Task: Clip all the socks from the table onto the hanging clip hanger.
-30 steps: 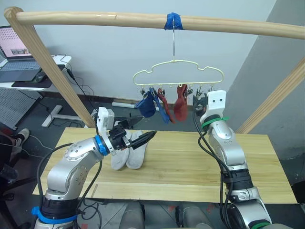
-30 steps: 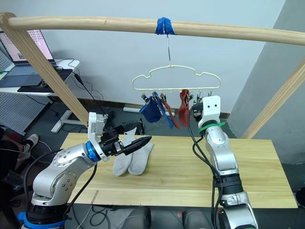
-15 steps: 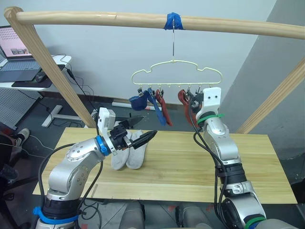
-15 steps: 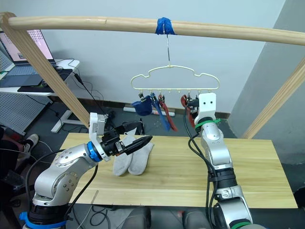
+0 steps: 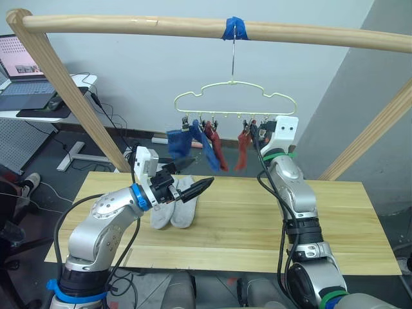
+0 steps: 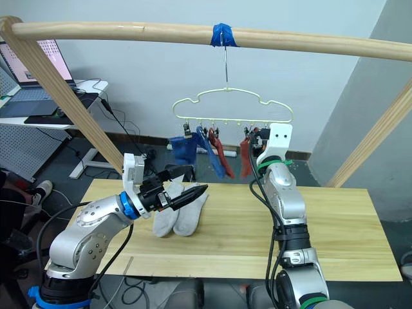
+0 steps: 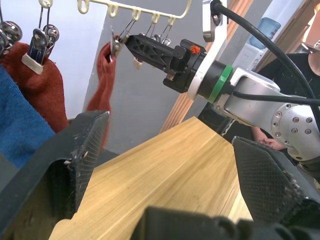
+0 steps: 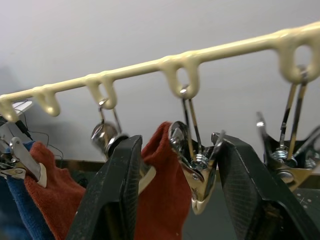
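My left gripper [image 5: 190, 179] hovers with fingers apart over two light grey fabric socks [image 5: 174, 205] lying on the light yellowish plank table [image 5: 244, 219]. Blue and rust red socks [image 5: 212, 143] hang from the pale yellow wire clip hanger [image 5: 233, 96]. My right gripper [image 8: 176, 187] straddles a metal clip [image 8: 196, 165], fingers spread.

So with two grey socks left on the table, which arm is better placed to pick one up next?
Probably the left. The left gripper hangs open right over the grey socks on the table, while the right gripper is up at the clip hanger, its fingers around a clip by a red sock.
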{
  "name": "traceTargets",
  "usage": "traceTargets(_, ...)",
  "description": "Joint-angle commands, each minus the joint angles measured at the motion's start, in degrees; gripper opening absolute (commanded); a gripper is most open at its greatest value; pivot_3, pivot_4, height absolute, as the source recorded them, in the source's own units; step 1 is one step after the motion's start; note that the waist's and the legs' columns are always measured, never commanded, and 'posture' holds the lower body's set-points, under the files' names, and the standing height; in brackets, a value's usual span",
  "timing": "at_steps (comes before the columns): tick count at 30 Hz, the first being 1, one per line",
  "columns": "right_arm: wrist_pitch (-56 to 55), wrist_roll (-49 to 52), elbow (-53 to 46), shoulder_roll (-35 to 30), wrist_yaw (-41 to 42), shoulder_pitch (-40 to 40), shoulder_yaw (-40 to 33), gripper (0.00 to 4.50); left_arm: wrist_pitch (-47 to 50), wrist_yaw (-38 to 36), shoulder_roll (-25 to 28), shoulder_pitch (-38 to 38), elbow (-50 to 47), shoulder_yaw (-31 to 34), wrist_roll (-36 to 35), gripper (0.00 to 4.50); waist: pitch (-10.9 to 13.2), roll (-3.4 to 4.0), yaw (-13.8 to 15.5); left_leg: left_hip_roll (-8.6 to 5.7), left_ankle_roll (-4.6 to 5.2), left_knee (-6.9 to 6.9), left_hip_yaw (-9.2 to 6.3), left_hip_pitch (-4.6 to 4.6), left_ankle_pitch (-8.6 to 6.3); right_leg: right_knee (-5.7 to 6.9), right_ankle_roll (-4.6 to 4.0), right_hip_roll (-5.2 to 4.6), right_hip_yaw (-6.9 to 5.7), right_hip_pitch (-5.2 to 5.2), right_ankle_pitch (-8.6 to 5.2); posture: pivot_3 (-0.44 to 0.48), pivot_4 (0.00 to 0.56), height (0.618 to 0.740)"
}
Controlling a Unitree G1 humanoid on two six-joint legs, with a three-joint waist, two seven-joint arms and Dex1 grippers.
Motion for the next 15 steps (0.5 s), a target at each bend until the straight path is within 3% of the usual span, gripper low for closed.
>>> traceTargets(1,-0.3,0.8,-1.9,0.1,0.0,-2.2,-0.4,2.32,-1.5,0.2,-0.3,0.1,-1.8,-0.1,0.3,4.5,0.0,0.0,0.0,0.0,0.0,0.0,0.0,0.0,0.0,0.0,0.0,0.0,0.0,0.0,0.0,0.075,0.159,0.74)
traceTargets(15,0.0,0.7,-1.8,0.3,0.5,-2.8,-0.2,2.32,-1.5,0.6,-0.7,0.2,-2.1,-0.8,0.7,4.5,0.0,0.01,0.0,0.0,0.0,-0.02,0.0,-0.01,0.0,-0.04,0.0,0.0,0.0,-0.01,0.0,0.077,0.16,0.74)
